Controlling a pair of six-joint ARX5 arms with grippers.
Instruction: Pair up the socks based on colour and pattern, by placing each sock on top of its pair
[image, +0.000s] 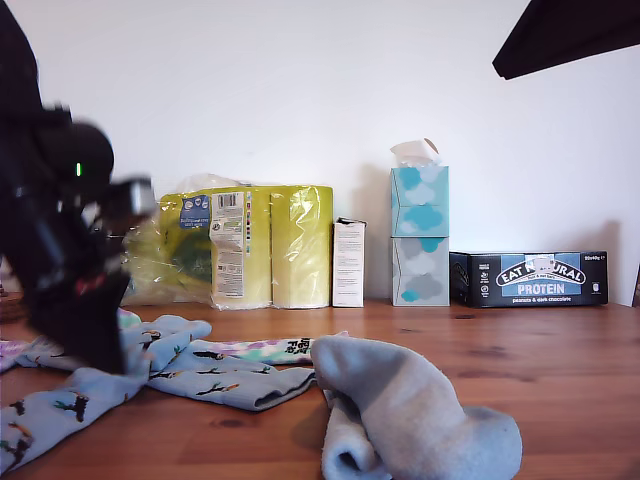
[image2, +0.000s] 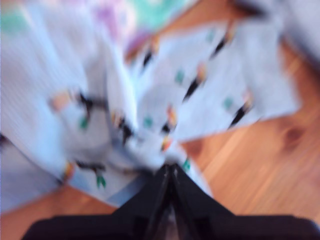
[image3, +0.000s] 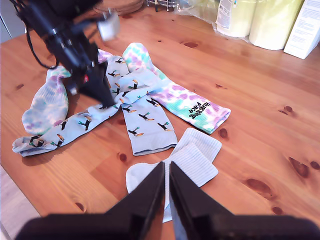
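Two blue-grey animal-print socks (image3: 147, 122) (image3: 65, 130) lie crossed on the wooden table (image3: 260, 100). My first gripper (image2: 170, 167) is shut on bunched fabric of one of them, and it shows blurred at the exterior view's left (image: 95, 340). Two pastel tie-dye socks (image3: 190, 105) (image3: 45, 102) lie partly under the printed ones. Light-blue ribbed socks (image3: 192, 160) (image: 420, 410) lie heaped nearest the exterior camera. My second gripper (image3: 166, 175) hangs shut and empty high above the ribbed socks.
Along the back wall stand a yellow pack of paper rolls (image: 240, 245), a white carton (image: 348, 262), two stacked tissue boxes (image: 419, 235) and a dark protein-bar box (image: 528, 278). A black arm part (image: 570, 35) shows in the exterior view's top right corner.
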